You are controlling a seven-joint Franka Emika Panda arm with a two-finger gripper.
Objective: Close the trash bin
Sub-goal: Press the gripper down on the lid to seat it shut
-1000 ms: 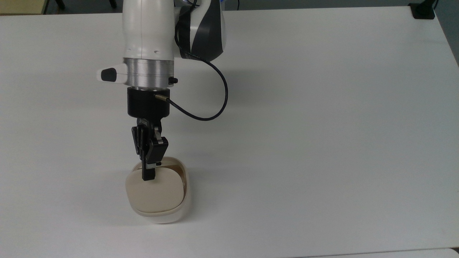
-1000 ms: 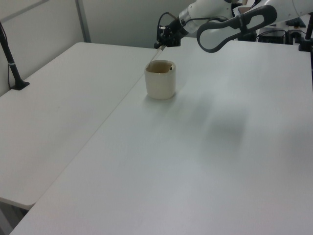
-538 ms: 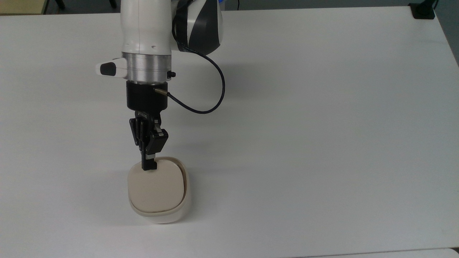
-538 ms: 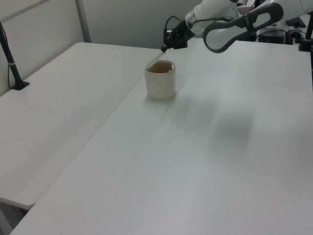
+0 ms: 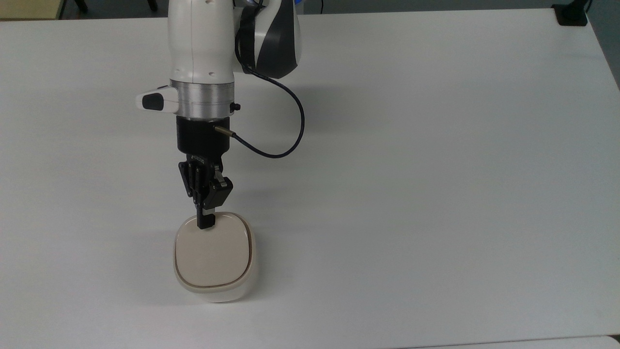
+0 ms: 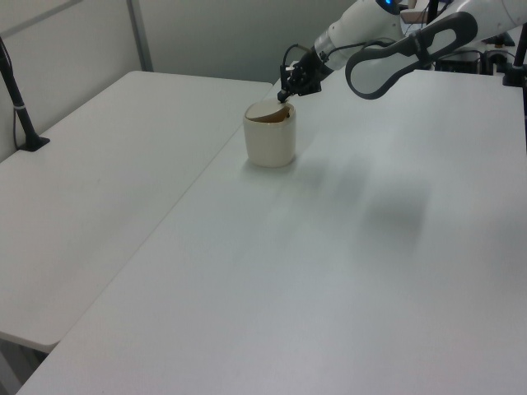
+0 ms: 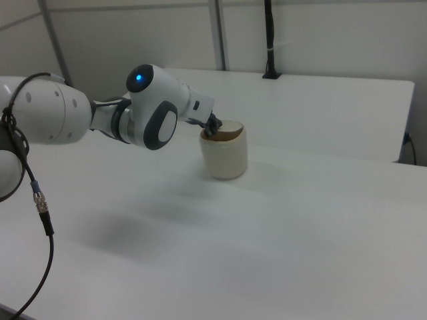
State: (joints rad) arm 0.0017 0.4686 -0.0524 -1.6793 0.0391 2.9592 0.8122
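Beige lid (image 5: 213,257) is still tilted, though less steeply, inside the rim of the trash bin (image 5: 242,286); a second ago it stood tilted up with a dark gap showing beside it. The gripper (image 5: 205,224), fingers pressed together, bears on the lid's edge nearest the arm, the bin directly beneath the tips. Closing looks almost finished. The white table (image 5: 436,169) lies bare all round the fingers, so retreat is easy.
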